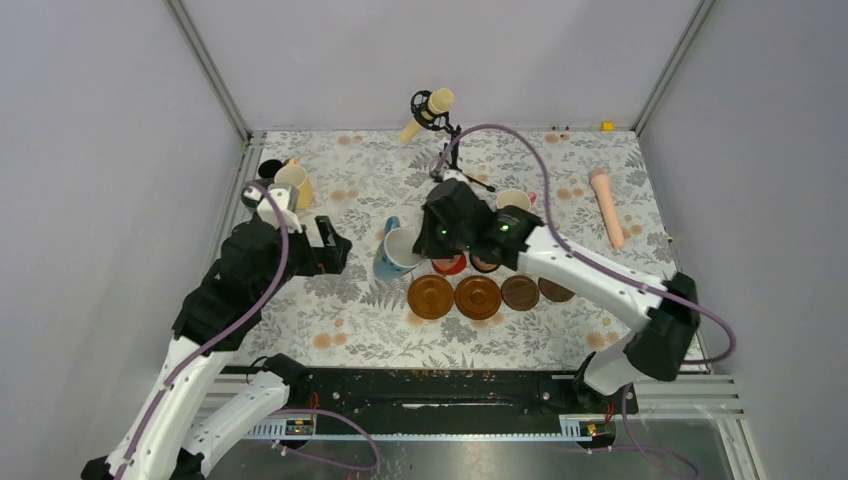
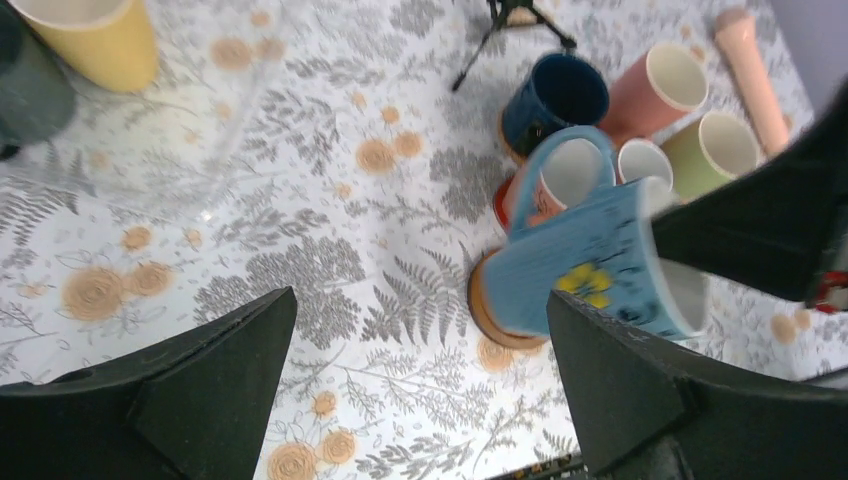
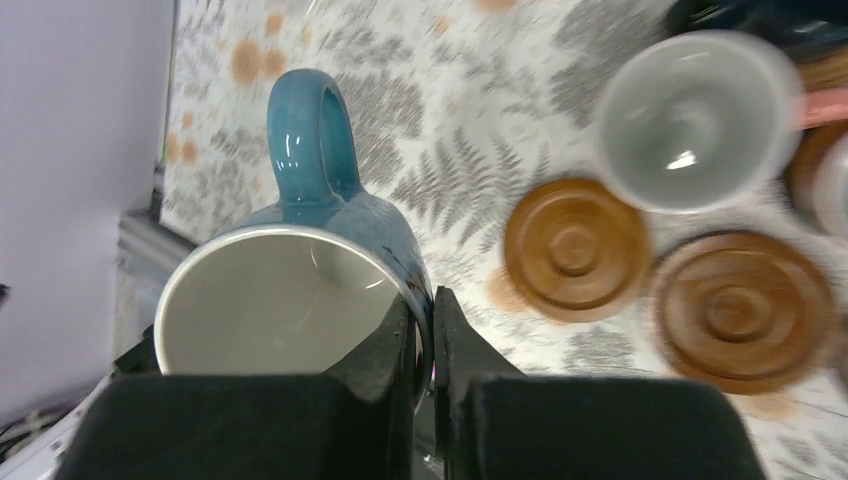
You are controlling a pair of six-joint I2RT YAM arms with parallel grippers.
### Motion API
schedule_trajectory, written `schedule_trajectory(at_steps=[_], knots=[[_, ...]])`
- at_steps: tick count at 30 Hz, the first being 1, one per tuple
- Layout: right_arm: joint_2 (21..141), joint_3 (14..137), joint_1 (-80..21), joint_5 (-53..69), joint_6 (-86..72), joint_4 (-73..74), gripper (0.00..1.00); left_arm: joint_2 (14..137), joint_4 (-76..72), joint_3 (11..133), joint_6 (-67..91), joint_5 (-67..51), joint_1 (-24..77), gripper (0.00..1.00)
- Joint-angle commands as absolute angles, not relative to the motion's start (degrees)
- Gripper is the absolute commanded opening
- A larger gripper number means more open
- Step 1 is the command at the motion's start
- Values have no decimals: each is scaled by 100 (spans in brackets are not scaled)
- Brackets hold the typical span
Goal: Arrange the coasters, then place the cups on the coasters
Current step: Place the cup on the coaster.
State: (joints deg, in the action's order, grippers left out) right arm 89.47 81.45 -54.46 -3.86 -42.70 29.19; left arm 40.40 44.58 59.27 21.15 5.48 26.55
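Blue mug (image 3: 262, 318) left of wooden coasters (image 1: 477, 297): we judge it rigid, breakable, perhaps slick | right gripper (image 3: 422, 322) pinches its rim | left gripper (image 2: 420, 300) agape

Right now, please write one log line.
left gripper: open, empty | right gripper: shut on blue mug rim | front brown coasters: bare

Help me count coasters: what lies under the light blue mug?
No coaster: only patterned cloth lies beneath the light blue mug. The mug is held up in the air, so they do not touch.
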Motion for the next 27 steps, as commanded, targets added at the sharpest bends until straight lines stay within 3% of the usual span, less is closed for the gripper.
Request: schedule_trajectory(at_steps=[1,6,15,27], knots=[[7911,8275,-5298,-1837,-3650,3614,0,3613,3989,5974,1934,1296,2636,99],[7216,8147,-5191,-3830,-3371,4338,0,3447,3818,5579,2032,1031,2636,99],[6632,8117,-4347,-5130,-3542,5468,0,3630,3614,5155,1999,1007,2637,99],[5819,6809,-1534,-3214,-4413,5512,0,3592,3526,4971,1947,954,2637,99]])
